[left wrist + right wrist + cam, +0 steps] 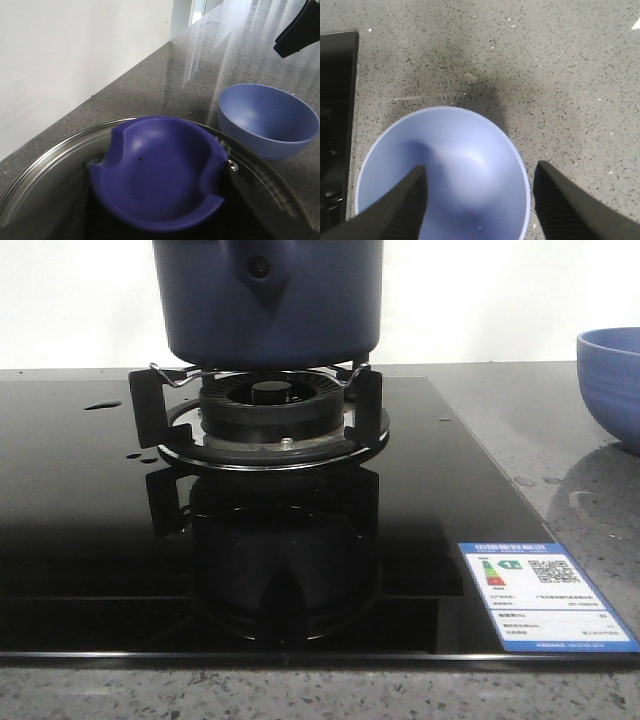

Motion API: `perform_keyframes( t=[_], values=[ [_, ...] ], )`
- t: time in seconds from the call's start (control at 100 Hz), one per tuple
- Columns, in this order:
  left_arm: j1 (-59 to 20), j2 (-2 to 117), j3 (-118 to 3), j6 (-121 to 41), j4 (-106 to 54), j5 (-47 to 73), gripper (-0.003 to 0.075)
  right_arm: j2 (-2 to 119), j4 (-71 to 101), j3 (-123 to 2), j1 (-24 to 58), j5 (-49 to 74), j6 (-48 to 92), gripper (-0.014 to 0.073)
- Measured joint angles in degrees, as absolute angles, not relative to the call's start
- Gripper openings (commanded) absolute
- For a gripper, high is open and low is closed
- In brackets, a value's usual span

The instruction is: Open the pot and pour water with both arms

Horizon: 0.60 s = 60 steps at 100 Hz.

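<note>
In the front view the pot (268, 302) sits on the burner stand (258, 410) in the far middle of the black glass cooktop (90, 540). Its tapered handle mount with the round hole faces the camera. Small drops of water (103, 405) glisten on the glass at the left, and a lighter blue bowl (612, 380) stands on the grey counter (560, 470) at the far right. Neither arm shows here.

The left wrist view looks down on a glass lid (50, 170) with a broad, dished blue knob (160, 170), the bowl just beyond it. The left gripper's fingers show as dark blurs at the lower left and lower right, on either side of the knob. The glass looks smooth, probably slippery and breakable; the knob seems the sensible place to grasp.

In the right wrist view the right gripper (482, 200) hangs over the bowl, its fingers (400, 210) spread wide and holding nothing. The pot likely handles as stiff and heavy; its handle mount seems the natural hold.
</note>
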State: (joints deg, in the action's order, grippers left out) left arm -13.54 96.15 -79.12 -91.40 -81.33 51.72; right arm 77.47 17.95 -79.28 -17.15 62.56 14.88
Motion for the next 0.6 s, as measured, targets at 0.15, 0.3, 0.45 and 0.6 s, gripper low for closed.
perform_keyframes(
  t=[0.15, 0.3, 0.45, 0.6],
  values=[
    [-12.50, 96.15, -79.12, -91.50, -81.02, 53.46, 0.0323, 77.47, 17.99, -79.28, -17.15, 62.56, 14.88, 0.0414],
    [-12.26, 96.15, -79.12, -91.50, -80.97, 54.30, 0.0480, 77.47, 18.31, -79.28, -17.15, 62.56, 14.88, 0.0414],
    [-12.01, 96.15, -79.12, -91.28, -81.11, 54.43, 0.0644, 77.47, 18.45, -79.28, -17.15, 62.52, 14.78, 0.0414],
    [-11.24, 96.15, -80.28, -90.32, -81.80, 55.94, 0.0642, 77.47, 18.70, -79.28, -17.15, 62.52, 14.78, 0.0414]
  ],
)
